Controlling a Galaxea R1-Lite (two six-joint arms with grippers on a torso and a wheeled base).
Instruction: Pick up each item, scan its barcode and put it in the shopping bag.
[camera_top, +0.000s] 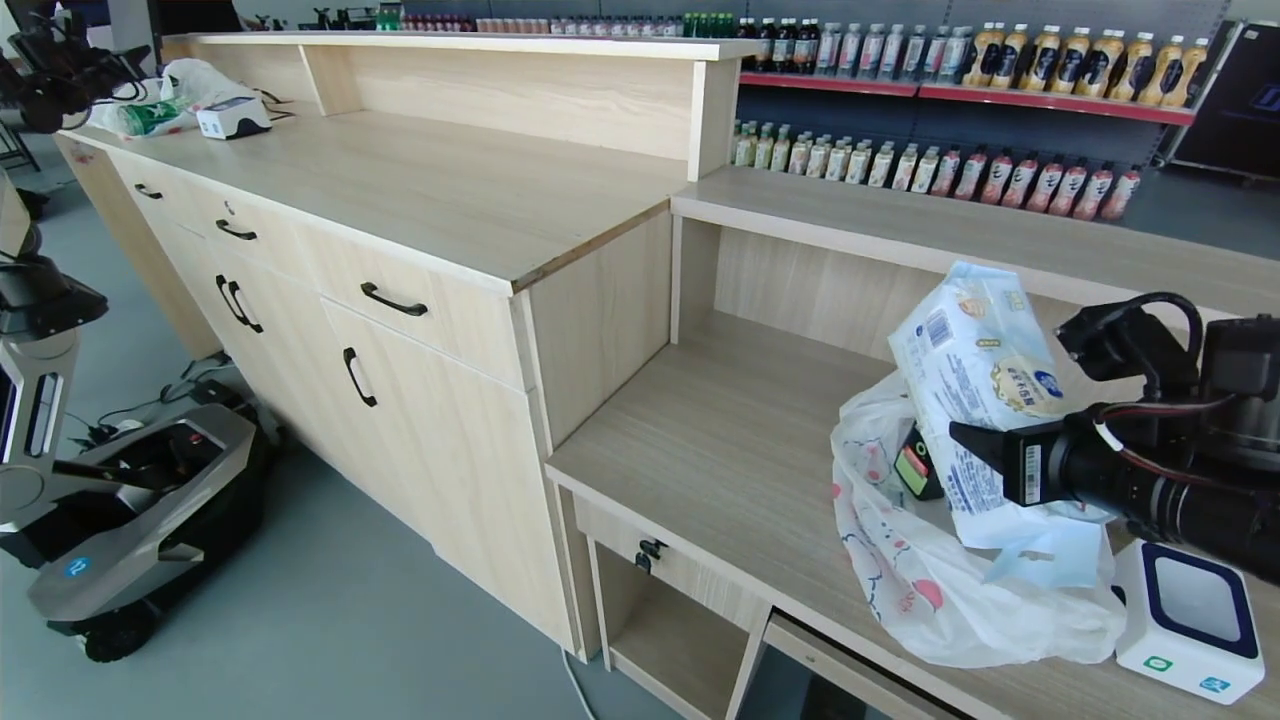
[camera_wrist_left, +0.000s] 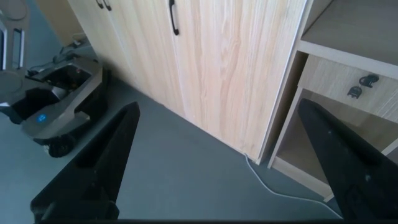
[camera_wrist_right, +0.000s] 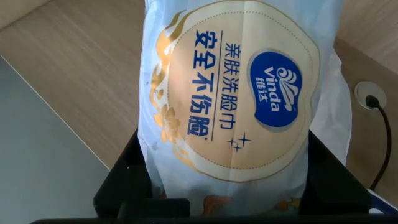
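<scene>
Right up close, the white cube-shaped scanner with a dark-rimmed glass top (camera_top: 1188, 622) sits on the pale wood-grain counter (camera_top: 720, 430), just beside the crinkly white printed plastic shopping bag (camera_top: 930, 590). The right gripper (camera_top: 980, 450) is clamped on the soft, glossy blue-and-white tissue pack (camera_top: 975, 370), which is tilted, its lower end at the bag's open mouth. Inside is a small dark item (camera_top: 915, 465), possibly a device. The left gripper (camera_wrist_left: 217, 106) hangs with fingers spread above smooth grey floor. Beyond, light wooden cabinets with black handles (camera_top: 390, 300), then shelves of bottles (camera_top: 960, 60).
</scene>
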